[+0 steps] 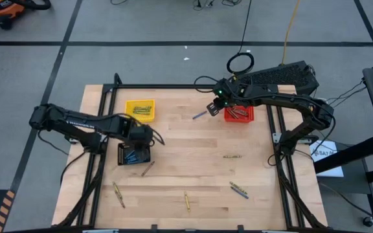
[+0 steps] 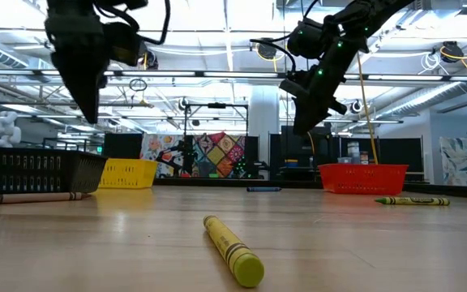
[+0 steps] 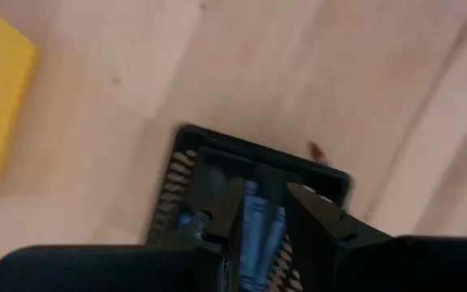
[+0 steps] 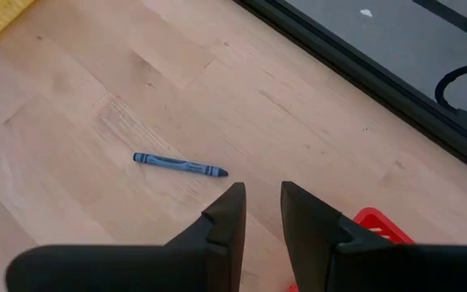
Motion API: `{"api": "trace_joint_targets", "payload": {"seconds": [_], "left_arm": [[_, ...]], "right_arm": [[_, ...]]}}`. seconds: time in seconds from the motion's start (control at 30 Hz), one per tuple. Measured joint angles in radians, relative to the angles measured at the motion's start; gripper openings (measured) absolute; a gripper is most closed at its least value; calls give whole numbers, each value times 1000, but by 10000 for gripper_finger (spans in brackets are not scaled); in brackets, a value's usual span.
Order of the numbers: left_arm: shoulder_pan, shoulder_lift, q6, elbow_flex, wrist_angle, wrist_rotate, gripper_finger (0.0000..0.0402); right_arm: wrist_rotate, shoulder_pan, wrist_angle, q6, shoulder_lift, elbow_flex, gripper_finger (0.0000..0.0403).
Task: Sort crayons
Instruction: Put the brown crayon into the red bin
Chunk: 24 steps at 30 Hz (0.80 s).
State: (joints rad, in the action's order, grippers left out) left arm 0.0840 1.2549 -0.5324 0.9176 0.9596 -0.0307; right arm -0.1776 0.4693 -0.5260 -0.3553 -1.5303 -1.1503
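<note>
Crayons lie scattered over the wooden table [image 1: 193, 155], and several already sit sorted in three small mesh baskets. The left gripper [image 3: 266, 211] hangs right over the black basket [image 3: 217, 154], its two dark fingers [image 3: 229, 212] parted by a narrow gap with nothing between them; straight below that gap lie the blue crayons [image 3: 258, 231] inside the basket. The yellow basket [image 1: 140, 109] stands off to one side of those jaws, holding green crayons.

The right gripper [image 4: 259, 212] hovers beside the red basket [image 1: 239, 114], whose rim shows just by its fingers [image 4: 310, 219]. Its jaws are also slightly apart and empty. A single blue crayon [image 4: 180, 165] lies on the bare wood just ahead of the fingertips, apart from them, lying crosswise to the gap.

Farther from both grippers, loose crayons rest on the near half of the table: a brown-red one [image 1: 147, 168] just beside the black basket, a yellow one [image 1: 118, 194] near the left edge, another yellow one [image 1: 187, 201] in the middle, a pair [image 1: 239, 189] lying close together, and a yellow-green one [image 1: 232, 156] towards the right.

White lettering runs along the left arm [image 1: 67, 120], too small to read. The crayon wrappers carry dark markings, and their wording cannot be made out.
</note>
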Motion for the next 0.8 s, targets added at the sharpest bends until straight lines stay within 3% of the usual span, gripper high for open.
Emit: {"api": "trace_joint_targets", "payload": {"seconds": [0.23, 0.43, 0.8], "left_arm": [[156, 0, -166, 0, -8, -3, 88], [243, 12, -316, 0, -11, -73, 88], [396, 119, -509, 0, -111, -76, 88]], "right_arm": [[0, 0, -2, -22, 0, 0, 68], [-1, 0, -1, -26, 0, 0, 68], [-1, 0, -2, -26, 0, 0, 68]]}}
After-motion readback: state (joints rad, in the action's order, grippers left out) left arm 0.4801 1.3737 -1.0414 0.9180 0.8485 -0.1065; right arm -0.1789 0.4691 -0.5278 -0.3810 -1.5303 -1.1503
